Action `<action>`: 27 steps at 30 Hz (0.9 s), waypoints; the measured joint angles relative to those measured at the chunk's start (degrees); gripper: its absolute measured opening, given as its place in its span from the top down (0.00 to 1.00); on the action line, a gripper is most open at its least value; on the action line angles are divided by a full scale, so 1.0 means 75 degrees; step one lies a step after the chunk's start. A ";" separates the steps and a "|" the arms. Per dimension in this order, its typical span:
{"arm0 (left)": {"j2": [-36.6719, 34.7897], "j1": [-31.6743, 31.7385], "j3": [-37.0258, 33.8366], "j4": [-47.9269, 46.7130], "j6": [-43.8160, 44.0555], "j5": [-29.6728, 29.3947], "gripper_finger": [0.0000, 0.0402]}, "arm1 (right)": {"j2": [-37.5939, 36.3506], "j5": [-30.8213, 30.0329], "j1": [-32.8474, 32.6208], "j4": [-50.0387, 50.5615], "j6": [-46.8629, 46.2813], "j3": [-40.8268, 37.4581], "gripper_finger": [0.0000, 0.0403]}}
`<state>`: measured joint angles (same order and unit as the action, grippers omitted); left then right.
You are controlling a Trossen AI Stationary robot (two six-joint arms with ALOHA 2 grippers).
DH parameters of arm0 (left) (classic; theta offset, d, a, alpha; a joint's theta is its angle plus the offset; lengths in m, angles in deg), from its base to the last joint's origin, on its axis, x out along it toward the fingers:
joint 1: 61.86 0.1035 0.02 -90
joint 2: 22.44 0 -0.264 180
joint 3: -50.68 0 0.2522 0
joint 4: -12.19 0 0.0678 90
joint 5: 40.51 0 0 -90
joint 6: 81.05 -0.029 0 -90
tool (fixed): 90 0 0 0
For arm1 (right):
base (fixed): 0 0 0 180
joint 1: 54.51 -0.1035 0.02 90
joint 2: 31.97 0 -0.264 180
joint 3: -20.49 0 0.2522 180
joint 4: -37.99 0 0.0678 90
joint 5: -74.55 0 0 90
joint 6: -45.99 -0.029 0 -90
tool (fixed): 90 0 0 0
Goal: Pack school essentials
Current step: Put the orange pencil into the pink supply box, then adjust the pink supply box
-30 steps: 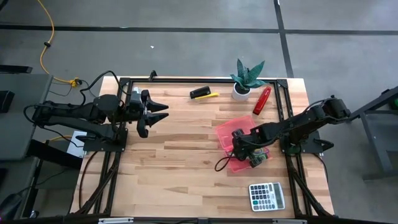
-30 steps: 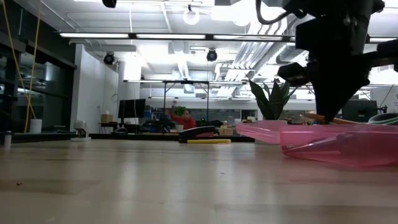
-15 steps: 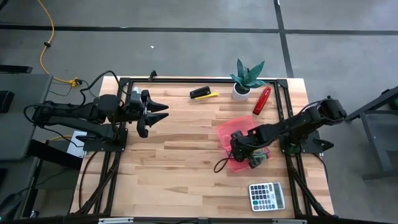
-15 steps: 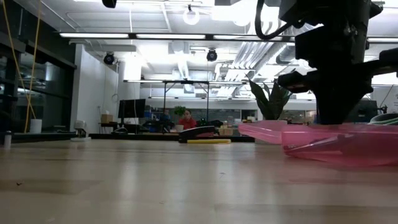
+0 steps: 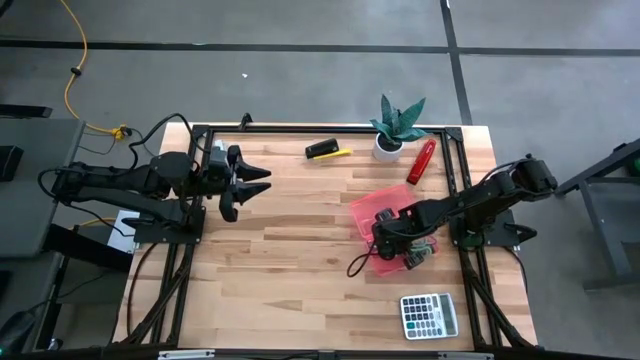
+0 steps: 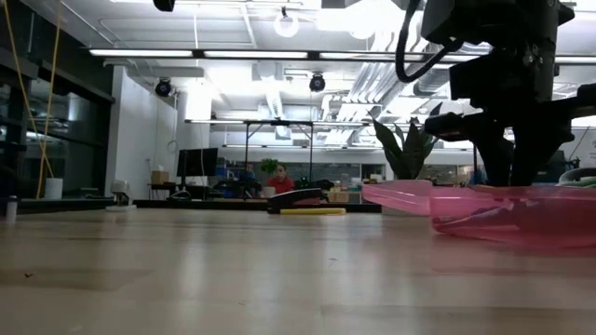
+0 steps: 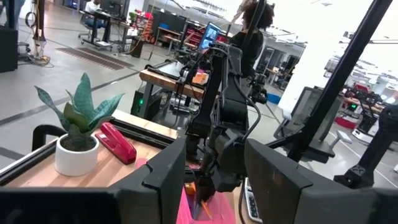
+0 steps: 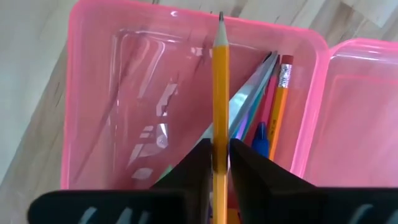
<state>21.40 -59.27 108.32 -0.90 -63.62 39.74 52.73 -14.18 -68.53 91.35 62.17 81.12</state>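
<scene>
My right gripper (image 5: 385, 235) hangs over the translucent pink tray (image 5: 362, 210), opening around an orange-yellow pencil (image 8: 219, 74). In the tray (image 8: 118, 93) lie a second pencil with a pink eraser (image 8: 280, 93), a blue pen (image 8: 259, 134) and grey scissor blades (image 8: 245, 99). The tray's lid (image 8: 360, 124) lies open beside it. My left gripper (image 5: 250, 180) waits open over the table's left part, well away from the tray. Its fingers show in the left wrist view (image 7: 217, 180). My right gripper's two fingers are opening on either side of the pencil's shaft (image 8: 219, 134). The pencil runs forward along the fingers and its sharpened tip (image 8: 221, 17) points away from the wrist, over the tray's floor. It comes at the tray from above; whether the pencil touches the tray, I cannot tell.
Near the far edge stand a potted plant (image 5: 398, 125), a red stapler (image 5: 422, 160) and a black thing with a yellow marker (image 5: 328, 150). A calculator (image 5: 430, 315) lies near the right front corner. A black frame rims the table.
My right gripper, now opening around the pencil, has drifted a little toward the table's right over the tray. The left arm has kept still.
</scene>
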 joint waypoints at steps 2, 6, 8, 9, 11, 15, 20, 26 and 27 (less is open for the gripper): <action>0.0001 0.0000 0.0000 0.0000 0.0000 0.0012 0.62 | -0.0003 -0.0022 0.0000 0.0080 0.0116 0.0000 0.87; 0.0001 0.0000 -0.0001 0.0001 0.0000 0.0015 0.62 | -0.0020 -0.0064 0.0000 0.0125 0.0246 0.0002 0.87; 0.0002 -0.0001 0.0000 0.0000 0.0000 0.0015 0.62 | -0.0111 -0.0121 -0.0003 0.0217 0.0254 0.0002 0.86; 0.0003 0.0000 0.0000 0.0001 0.0000 0.0015 0.62 | -0.0164 -0.0136 0.0003 0.0247 0.0262 0.0010 0.86; 0.0003 0.0000 0.0000 0.0000 -0.0003 0.0015 0.62 | -0.0271 -0.0242 0.0028 0.0362 0.0302 0.0090 0.86; 0.0000 0.0000 0.0000 -0.0077 -0.0003 0.0017 0.62 | -0.0361 -0.0308 0.0122 0.0493 0.0260 0.0154 0.86; 0.0000 0.0000 0.0000 -0.0140 -0.0003 0.0038 0.62 | -0.0383 -0.0305 0.0125 0.0574 0.0211 0.0165 0.86; 0.0000 0.0000 0.0000 -0.0143 -0.0003 0.0038 0.62 | -0.0498 -0.0196 0.0284 0.1547 0.0106 0.0666 0.86; 0.0000 0.0000 0.0000 -0.0143 -0.0003 0.0038 0.62 | -0.0552 -0.0178 0.0333 0.1711 0.0049 0.0731 0.86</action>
<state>21.40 -59.27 108.32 -1.97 -63.65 40.02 48.60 -15.52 -66.03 104.18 62.54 86.61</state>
